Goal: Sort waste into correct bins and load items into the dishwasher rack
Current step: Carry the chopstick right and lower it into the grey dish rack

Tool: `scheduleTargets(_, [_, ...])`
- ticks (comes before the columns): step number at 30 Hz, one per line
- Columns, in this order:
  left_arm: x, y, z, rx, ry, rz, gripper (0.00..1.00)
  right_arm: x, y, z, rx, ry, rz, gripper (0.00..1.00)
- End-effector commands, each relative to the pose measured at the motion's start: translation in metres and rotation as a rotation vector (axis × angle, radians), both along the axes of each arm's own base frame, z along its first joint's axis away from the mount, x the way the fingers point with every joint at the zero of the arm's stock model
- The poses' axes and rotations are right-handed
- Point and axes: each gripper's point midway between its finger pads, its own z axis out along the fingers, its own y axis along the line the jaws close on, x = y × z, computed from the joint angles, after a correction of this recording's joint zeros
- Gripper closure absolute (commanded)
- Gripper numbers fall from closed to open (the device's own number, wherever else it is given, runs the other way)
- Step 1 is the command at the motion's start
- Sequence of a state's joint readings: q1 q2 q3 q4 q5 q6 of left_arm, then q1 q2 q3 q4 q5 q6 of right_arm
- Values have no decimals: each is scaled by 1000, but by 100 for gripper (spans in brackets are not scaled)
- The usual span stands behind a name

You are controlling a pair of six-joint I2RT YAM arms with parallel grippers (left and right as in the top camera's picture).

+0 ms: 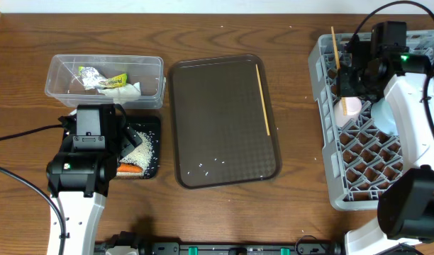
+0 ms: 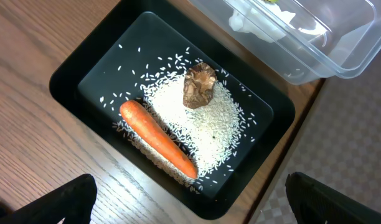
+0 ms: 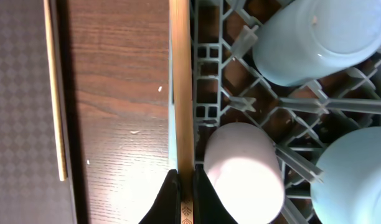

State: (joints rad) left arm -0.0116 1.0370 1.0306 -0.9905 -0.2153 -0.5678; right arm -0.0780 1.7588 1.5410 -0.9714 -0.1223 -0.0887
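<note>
Right fingers (image 3: 169,205) pinch one chopstick (image 3: 181,93); second chopstick (image 3: 53,93) on tray (image 3: 16,124).

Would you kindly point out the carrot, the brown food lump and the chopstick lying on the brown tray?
carrot (image 2: 158,139), left wrist view, mid-length.
brown food lump (image 2: 199,86), left wrist view, centre.
chopstick (image 1: 263,98), overhead view, mid-length.

Overhead view evenly bright; soft, short shadows on the counter (image 1: 18,85). Right wrist view: white cup (image 3: 243,171) overexposed. Left wrist view sharp; glare on clear tub (image 2: 327,43).
</note>
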Motion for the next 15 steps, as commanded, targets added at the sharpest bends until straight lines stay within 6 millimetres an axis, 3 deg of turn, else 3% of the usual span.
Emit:
scheduleTargets(1, [-1,0,-1,5,9,-6,2,-4,-1,1,-2,7,17,99])
scheduleTargets(15, [-1,0,-1,5,9,-6,2,-21,9,-25,18,84,20,99])
